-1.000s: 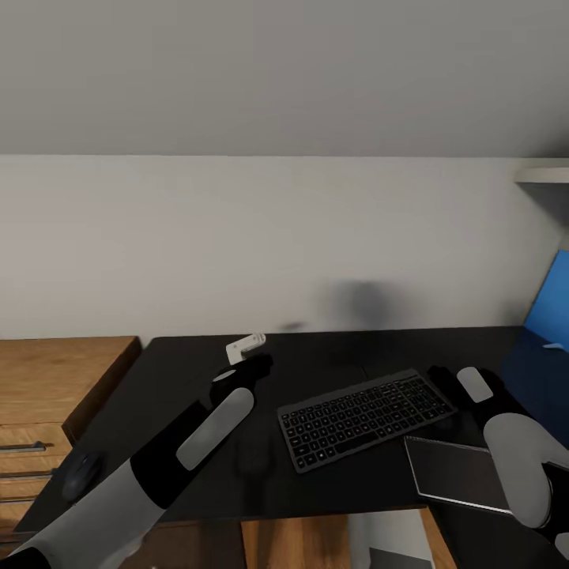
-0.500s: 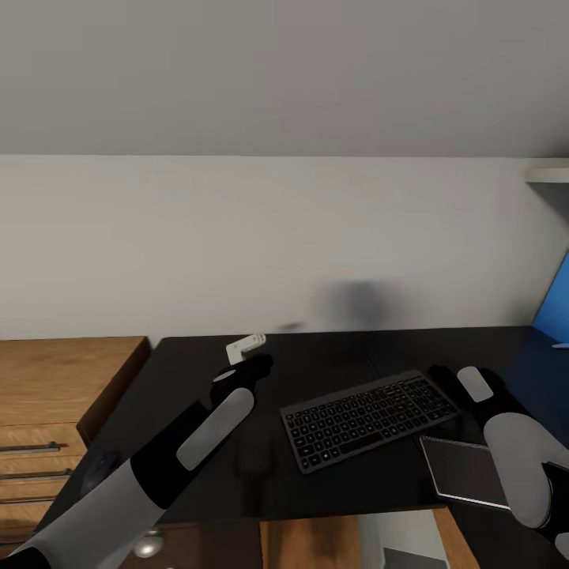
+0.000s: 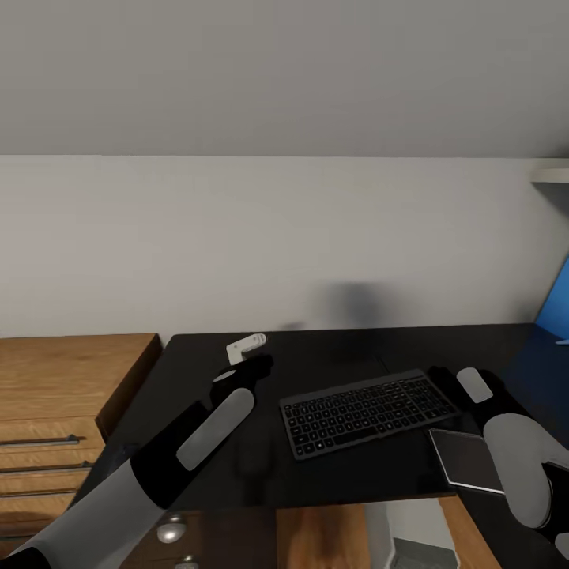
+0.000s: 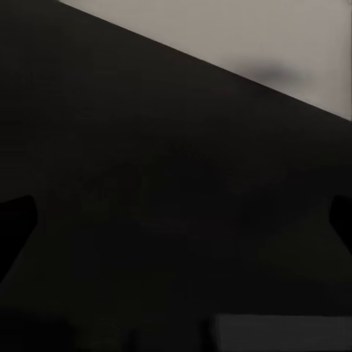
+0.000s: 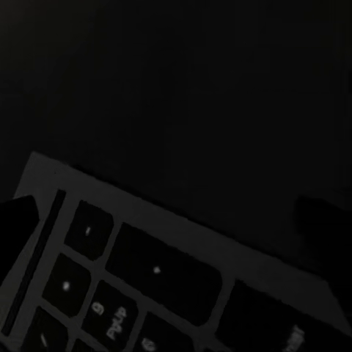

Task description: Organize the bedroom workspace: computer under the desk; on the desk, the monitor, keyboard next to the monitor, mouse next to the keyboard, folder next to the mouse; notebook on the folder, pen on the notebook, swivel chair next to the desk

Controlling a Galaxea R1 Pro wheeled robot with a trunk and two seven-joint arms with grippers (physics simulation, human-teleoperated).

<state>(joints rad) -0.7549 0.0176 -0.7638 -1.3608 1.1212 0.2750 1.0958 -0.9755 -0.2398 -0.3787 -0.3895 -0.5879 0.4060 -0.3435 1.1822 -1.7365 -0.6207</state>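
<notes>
I see the keyboard (image 3: 368, 413) held in my right gripper over the worktop (image 3: 316, 356), notebook (image 3: 466, 461) at its 4 o'clock; tool widths unreadable.

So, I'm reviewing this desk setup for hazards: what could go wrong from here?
The notebook lies near the front edge of the desk, beside the right arm; a sweep could push it off. The right gripper holds the keyboard and might let it drop.

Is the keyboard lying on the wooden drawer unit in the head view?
No, the keyboard is held by the right gripper over the black desk, while the wooden drawer unit stands beside it.
</notes>
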